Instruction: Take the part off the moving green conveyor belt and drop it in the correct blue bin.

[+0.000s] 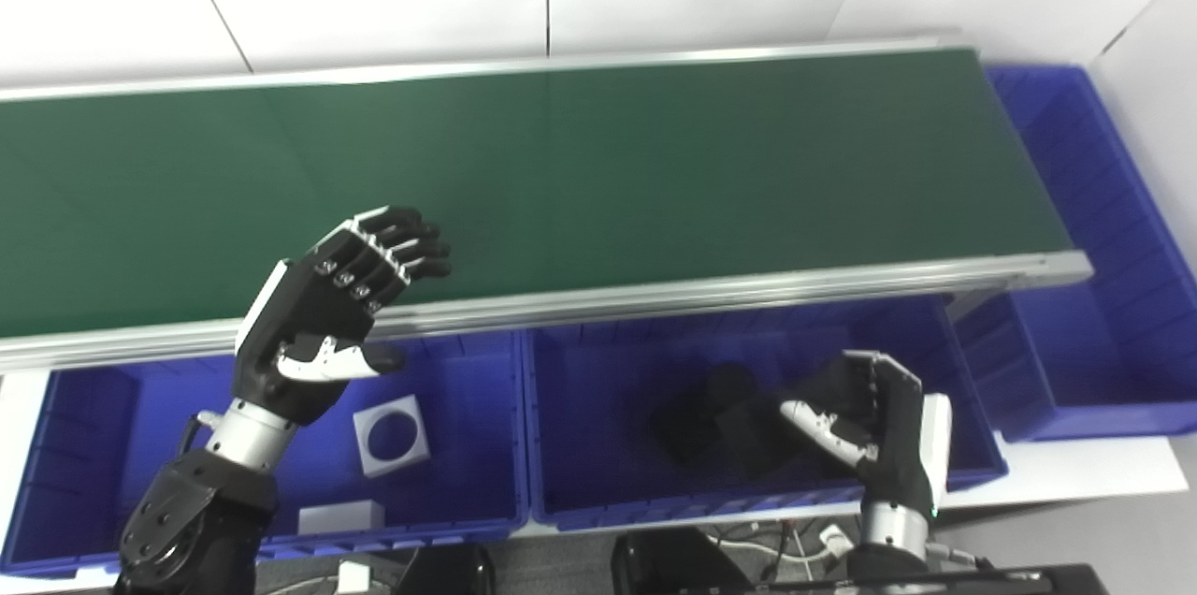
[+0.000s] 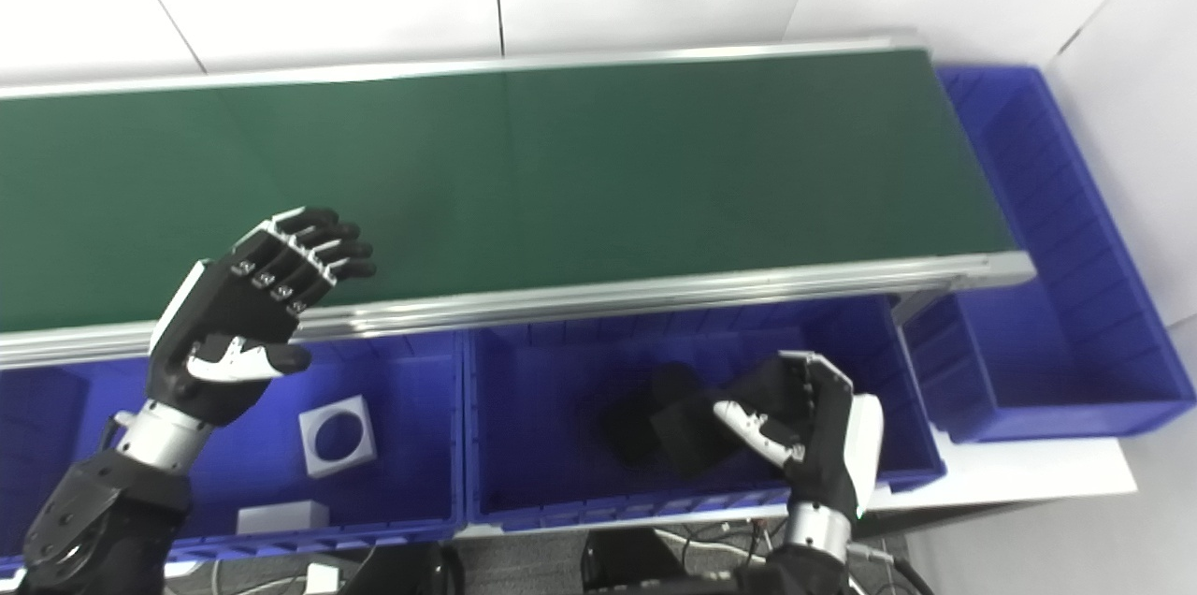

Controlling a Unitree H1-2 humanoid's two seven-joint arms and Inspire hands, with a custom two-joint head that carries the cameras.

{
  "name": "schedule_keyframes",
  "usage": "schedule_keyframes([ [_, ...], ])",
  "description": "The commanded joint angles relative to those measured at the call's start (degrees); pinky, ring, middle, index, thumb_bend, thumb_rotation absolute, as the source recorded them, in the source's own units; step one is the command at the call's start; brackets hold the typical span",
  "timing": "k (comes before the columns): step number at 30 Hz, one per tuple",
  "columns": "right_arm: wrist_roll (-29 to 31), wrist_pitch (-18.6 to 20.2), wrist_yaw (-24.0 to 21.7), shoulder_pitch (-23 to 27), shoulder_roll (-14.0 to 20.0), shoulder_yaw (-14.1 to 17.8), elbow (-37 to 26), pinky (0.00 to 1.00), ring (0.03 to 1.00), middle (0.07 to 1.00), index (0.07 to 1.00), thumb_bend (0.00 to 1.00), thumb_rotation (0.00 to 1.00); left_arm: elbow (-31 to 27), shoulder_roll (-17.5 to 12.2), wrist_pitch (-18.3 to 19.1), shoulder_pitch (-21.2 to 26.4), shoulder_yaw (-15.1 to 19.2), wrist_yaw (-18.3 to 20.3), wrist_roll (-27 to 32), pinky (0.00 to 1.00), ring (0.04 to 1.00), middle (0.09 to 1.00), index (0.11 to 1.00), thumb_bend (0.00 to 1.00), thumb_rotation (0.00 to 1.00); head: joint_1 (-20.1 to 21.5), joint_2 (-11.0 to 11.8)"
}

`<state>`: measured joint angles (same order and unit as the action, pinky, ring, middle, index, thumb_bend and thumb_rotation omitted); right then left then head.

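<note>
The green conveyor belt (image 1: 561,174) runs across the view and carries no part that I can see. My left hand (image 1: 327,314) is open and empty, raised over the belt's near rail, above the left blue bin (image 1: 84,445). That bin holds a white square part with a round hole (image 1: 391,434) and a white block (image 1: 341,516). My right hand (image 1: 870,431) is open and empty above the middle blue bin (image 1: 580,408), next to black parts (image 1: 715,422) lying in it.
A third blue bin (image 1: 1103,249) stands at the belt's right end. The belt's aluminium near rail (image 1: 711,291) runs between the belt and the bins. White wall panels stand behind. Cables lie on the floor below.
</note>
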<state>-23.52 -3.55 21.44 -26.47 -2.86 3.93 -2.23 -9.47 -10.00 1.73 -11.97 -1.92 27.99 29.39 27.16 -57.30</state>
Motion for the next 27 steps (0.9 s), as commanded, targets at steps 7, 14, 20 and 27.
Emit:
schedule_keyframes([
  [7, -0.92, -3.04, 1.34, 0.59, 0.11, -0.17, -2.18, 0.38, 0.426, 0.509, 0.500, 0.52, 0.00, -2.56, -0.39, -0.16, 0.13, -0.15, -0.35, -0.11, 0.69, 0.703, 0.726, 0.711, 1.00, 0.06, -0.10, -0.09],
  [14, -0.28, -2.96, 0.65, -0.07, -0.05, -0.40, -3.98, 0.36, 0.415, 0.502, 0.517, 0.52, 0.00, -2.45, -0.41, -0.43, 0.10, -0.26, -0.19, -0.11, 0.70, 0.705, 0.725, 0.711, 0.99, 0.06, -0.26, -0.17],
  [20, 2.34, -1.29, -2.41, -0.70, 0.37, -1.05, -6.27, 0.43, 0.508, 0.481, 0.516, 0.53, 0.00, -2.45, -0.25, -0.61, 0.01, -0.28, -0.18, -0.07, 0.70, 0.704, 0.725, 0.711, 0.99, 0.07, -0.29, -0.17],
  [27, 3.64, 0.19, -7.40, -1.47, 2.37, -2.73, -8.22, 0.64, 0.736, 0.809, 0.862, 0.83, 0.31, -2.53, -0.35, -0.54, -0.04, -0.34, -0.15, -0.14, 0.70, 0.703, 0.725, 0.713, 0.99, 0.07, -0.37, -0.24],
])
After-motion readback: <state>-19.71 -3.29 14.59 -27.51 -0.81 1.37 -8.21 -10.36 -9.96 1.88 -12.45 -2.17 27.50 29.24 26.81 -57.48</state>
